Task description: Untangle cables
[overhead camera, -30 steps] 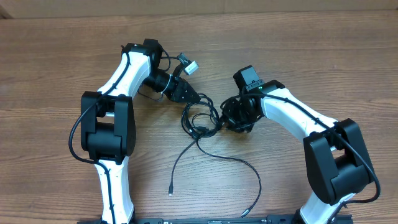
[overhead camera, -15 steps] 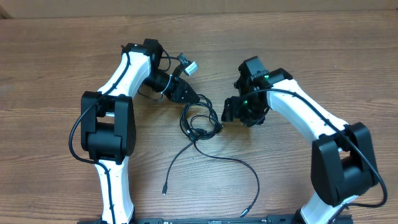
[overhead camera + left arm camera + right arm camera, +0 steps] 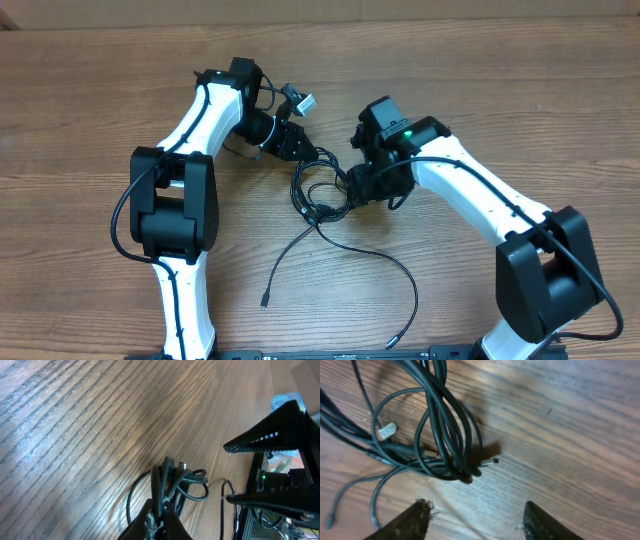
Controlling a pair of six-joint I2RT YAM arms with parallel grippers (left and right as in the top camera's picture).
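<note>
The cables (image 3: 322,196) are thin black cords, looped in a tangle at mid-table. Two loose strands trail toward the front edge and end in small plug tips (image 3: 266,298). My left gripper (image 3: 305,152) sits at the tangle's upper left. In the left wrist view my left gripper (image 3: 158,503) is shut on one cord, with the cables' loops (image 3: 186,478) just beyond. My right gripper (image 3: 352,188) is at the tangle's right edge. In the right wrist view it (image 3: 475,504) stands open over bare wood, the cable bundle (image 3: 445,425) just ahead, a silvery tip (image 3: 492,462) sticking out.
The wooden table (image 3: 90,120) stretches out on all sides. A small silvery camera (image 3: 302,102) on the left arm's wrist sits behind the left gripper. Both white arms reach in from the front edge.
My right gripper has turned and still sits at the tangle's right edge. The left gripper has kept its hold and its place. The loose strands shifted slightly.
</note>
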